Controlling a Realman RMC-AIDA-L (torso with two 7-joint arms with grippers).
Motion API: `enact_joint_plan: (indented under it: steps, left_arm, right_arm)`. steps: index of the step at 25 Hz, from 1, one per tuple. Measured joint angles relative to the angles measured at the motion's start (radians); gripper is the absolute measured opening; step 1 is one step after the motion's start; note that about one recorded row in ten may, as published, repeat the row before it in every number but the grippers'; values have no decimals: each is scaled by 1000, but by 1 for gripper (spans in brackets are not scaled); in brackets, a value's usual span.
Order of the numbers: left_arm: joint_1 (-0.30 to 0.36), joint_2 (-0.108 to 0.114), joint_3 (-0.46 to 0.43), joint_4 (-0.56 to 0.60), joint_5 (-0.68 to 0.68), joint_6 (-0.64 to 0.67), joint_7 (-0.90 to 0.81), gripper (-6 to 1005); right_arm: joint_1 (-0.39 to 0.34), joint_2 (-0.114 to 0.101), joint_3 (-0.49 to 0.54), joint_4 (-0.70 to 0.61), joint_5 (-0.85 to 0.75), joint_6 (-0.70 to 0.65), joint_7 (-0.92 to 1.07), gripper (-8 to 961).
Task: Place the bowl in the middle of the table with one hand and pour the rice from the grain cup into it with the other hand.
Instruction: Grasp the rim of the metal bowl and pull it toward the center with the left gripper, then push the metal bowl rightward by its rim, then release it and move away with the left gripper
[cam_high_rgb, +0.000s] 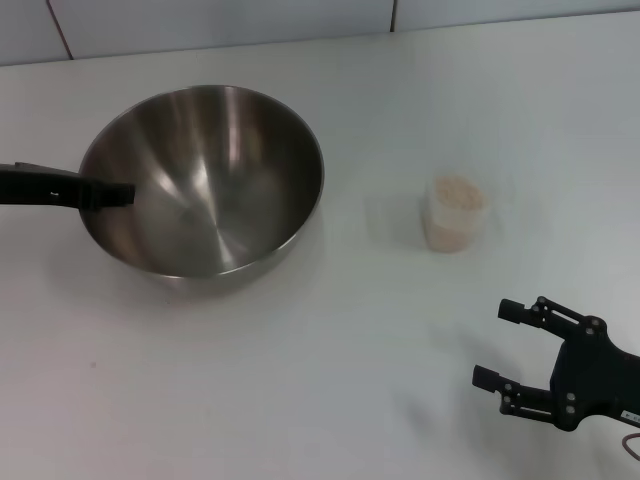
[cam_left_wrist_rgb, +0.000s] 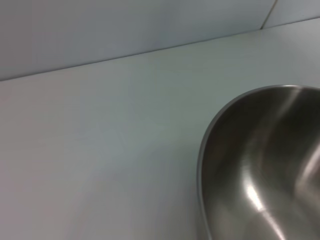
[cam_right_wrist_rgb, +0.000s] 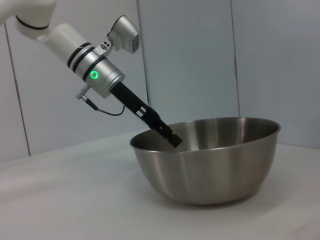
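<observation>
One bowl (cam_high_rgb: 205, 180) with the left hand (cam_high_rgb: 118, 193) closing on it, one grain cup (cam_high_rgb: 455, 213); right hand (cam_high_rgb: 505, 345) spread apart.

At the left of the frame we see our left gripper (cam_high_rgb: 118, 193) closing on the left rim of the bowl (cam_high_rgb: 215, 170), which sits on the table (cam_high_rgb: 330, 380). Right of centre stands the grain cup (cam_high_rgb: 456, 213) holding rice (cam_high_rgb: 457, 192). Our right gripper (cam_high_rgb: 500, 345), fingers spread, hovers at lower right, apart from the cup.
</observation>
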Motion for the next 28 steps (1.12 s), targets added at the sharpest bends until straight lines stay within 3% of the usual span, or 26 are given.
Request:
enact_joint_plan:
  steps: [15, 20, 28]
  left_arm:
    - [-28, 1, -9, -2, -2, 31, -7, 130]
    - [-47, 3, -39, -2, -10, 65, -3, 41]
    - [-96, 5, -83, -12, -43, 111, 8, 41]
  right_arm:
    - [-1, 0, 0, 1, 1, 1, 0, 831]
    - [0, 0, 0, 1, 1, 1, -5, 830]
    - [1, 0, 0, 1, 1, 1, -6, 829]
